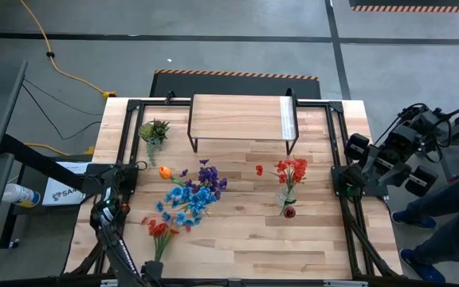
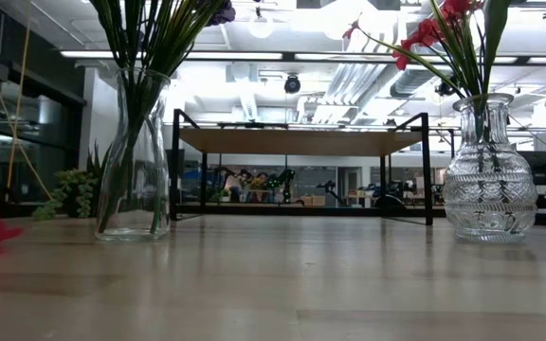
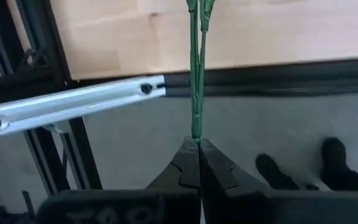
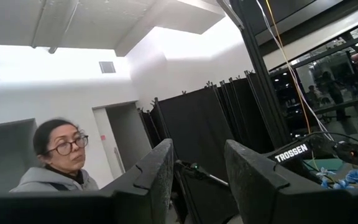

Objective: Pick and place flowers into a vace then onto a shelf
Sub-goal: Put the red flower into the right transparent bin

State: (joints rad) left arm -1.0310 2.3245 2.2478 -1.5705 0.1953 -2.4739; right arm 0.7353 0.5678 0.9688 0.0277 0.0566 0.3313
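Note:
A red-bloomed spray (image 1: 159, 230) lies at the table's near left, its green stem (image 3: 196, 81) running out past the near edge. My left gripper (image 3: 197, 144) is shut on the stem's end there; its arm also shows in the high view (image 1: 151, 269). Blue, purple and orange flowers (image 1: 190, 191) stand in a tall glass vase (image 2: 136, 161). Red flowers (image 1: 291, 171) stand in a round glass vase (image 2: 489, 170). The wooden shelf (image 1: 241, 117) stands on its black legs at the far middle. My right gripper (image 4: 197, 163) is open and empty, raised off the table's right side. My left gripper pinches the cut end of the stem (image 3: 196, 134) between its two fingertips. The fingers come from the table's near side and lie in line with the stem. The stem runs straight from the fingers over the table's near edge toward the blooms.
A small spiky green plant (image 1: 154, 130) sits at the far left beside the shelf. A dark red bloom (image 1: 259, 170) leans out of the round vase. Black frame rails (image 3: 73, 102) run along the table's edges. A person stands off the right side (image 1: 445, 215).

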